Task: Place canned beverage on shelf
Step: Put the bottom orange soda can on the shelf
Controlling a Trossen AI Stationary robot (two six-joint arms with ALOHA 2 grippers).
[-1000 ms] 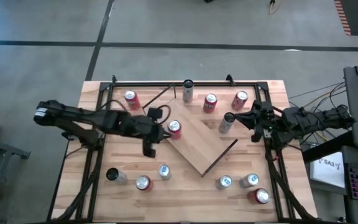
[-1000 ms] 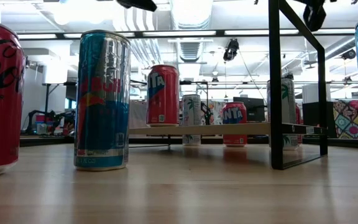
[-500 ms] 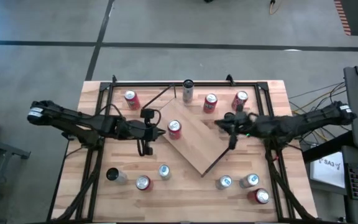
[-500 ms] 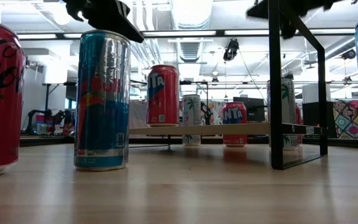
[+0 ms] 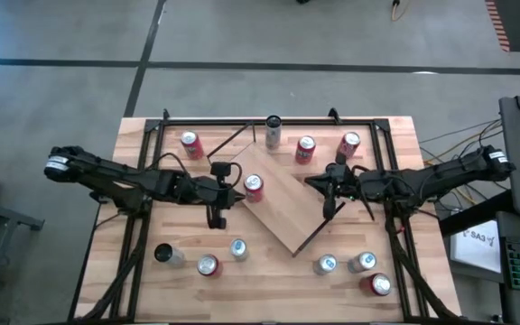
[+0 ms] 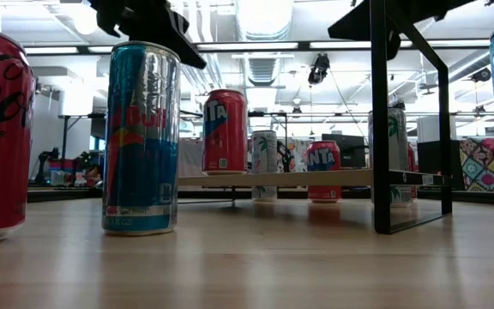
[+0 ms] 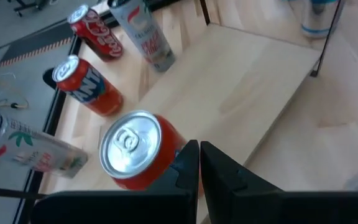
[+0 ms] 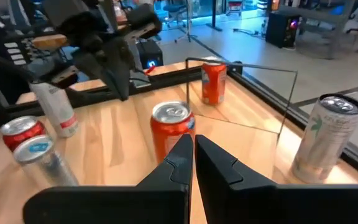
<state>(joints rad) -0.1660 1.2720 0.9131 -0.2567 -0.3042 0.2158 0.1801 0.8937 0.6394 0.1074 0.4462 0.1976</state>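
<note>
The light-wood shelf (image 5: 287,217) lies slantwise in the middle of the table. An orange can (image 5: 254,187) stands upright on the shelf's left part, its silver top (image 7: 129,143) showing. My left gripper (image 7: 199,152) is shut. It hovers just left of the can, near its top (image 5: 234,192), and no contact shows. My right gripper (image 8: 193,146) is shut and empty. It hangs over the shelf's right corner (image 5: 314,181) and points at the orange can (image 8: 173,130). In the low view both grippers (image 6: 197,58) (image 6: 334,33) are well above the tabletop.
Along the far side stand a red can (image 5: 190,143), a pale slim can (image 5: 271,131), an orange can (image 5: 305,149) and a red can (image 5: 348,144). A white can (image 7: 145,34) stands under my right arm. Several cans line the near edge (image 5: 238,248) (image 5: 361,262). A black frame (image 5: 165,122) rims the table.
My left gripper has come down beside the orange can, staying shut. My right gripper has reached from the table's right side toward the centre and has rolled; it now stands over the shelf's right corner. No can has moved.
</note>
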